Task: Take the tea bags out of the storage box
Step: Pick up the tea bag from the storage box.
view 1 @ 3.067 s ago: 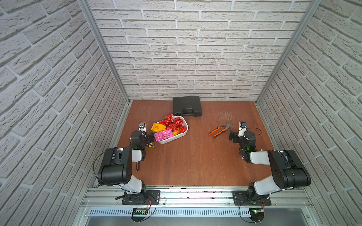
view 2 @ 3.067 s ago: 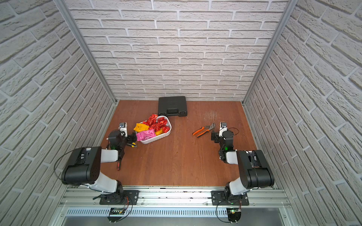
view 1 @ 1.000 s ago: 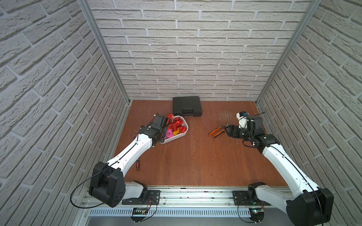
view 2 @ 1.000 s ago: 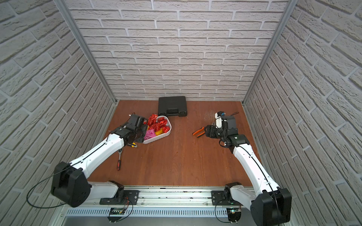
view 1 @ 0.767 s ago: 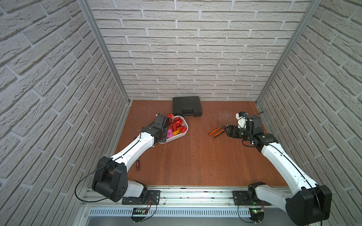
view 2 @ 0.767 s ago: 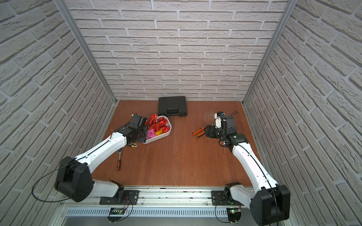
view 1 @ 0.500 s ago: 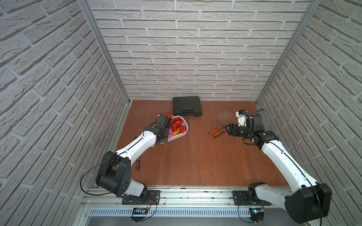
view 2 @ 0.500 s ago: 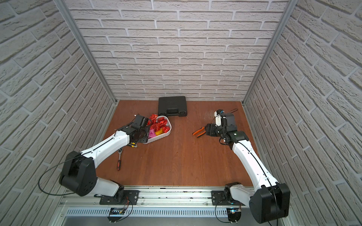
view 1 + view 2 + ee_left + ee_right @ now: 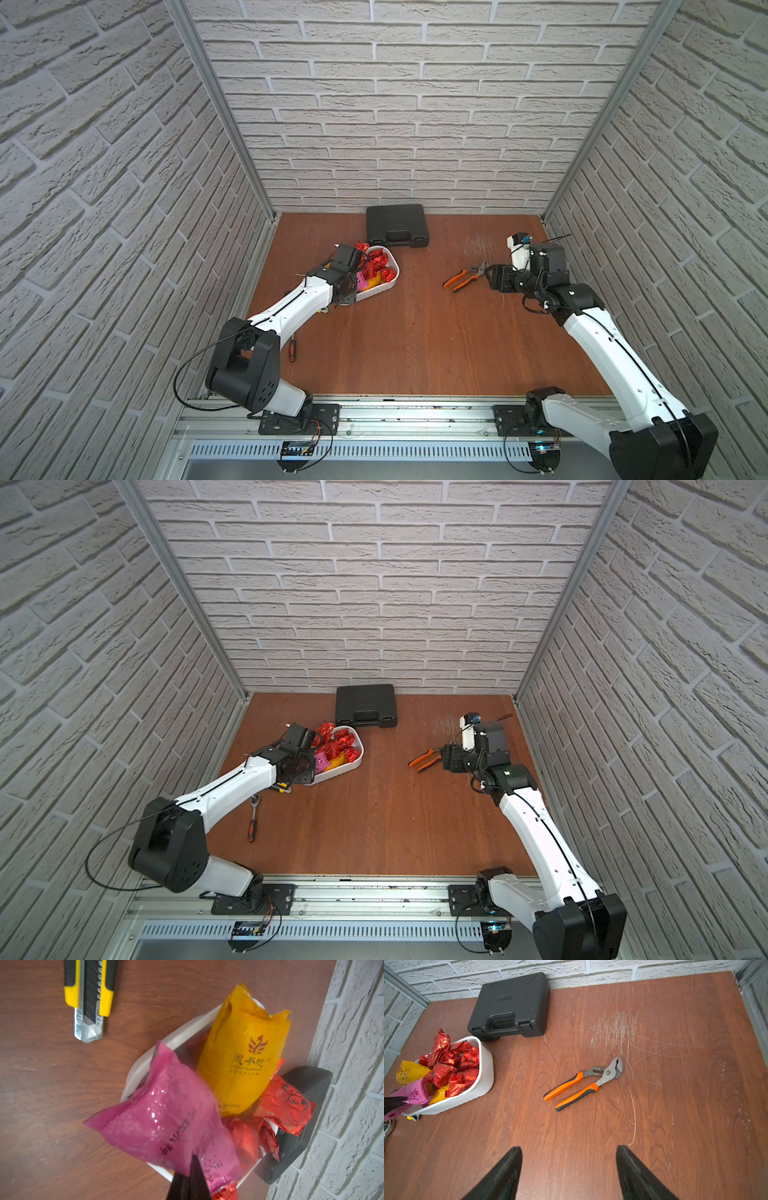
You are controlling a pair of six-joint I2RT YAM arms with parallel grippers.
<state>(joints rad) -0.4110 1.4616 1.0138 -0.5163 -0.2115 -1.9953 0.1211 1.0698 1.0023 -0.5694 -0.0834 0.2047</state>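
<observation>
- While the left gripper (image 9: 193,1164) has its jaws pressed together on one end of a magenta tea bag (image 9: 164,1122), that packet juts across the rim of the storage box (image 9: 187,1032), partly above the table (image 9: 52,1084); whether it touches the rim I cannot tell.
- Inside the white box, a yellow tea bag (image 9: 243,1059) leans at the far end, with crumpled red tea bags (image 9: 284,1109) heaped beside it.
- A utility knife (image 9: 89,997) lies on the wood near the box, apart from it.
- Both top views show the box at the table's left rear, just in front of the black case (image 9: 397,224).
- The right gripper (image 9: 568,1148) hovers over bare wood, jaws wide apart and nothing between them.
- Orange-handled pliers (image 9: 583,1082) lie just ahead of it.
- A red-handled ratchet (image 9: 252,820) lies beside the left arm.
</observation>
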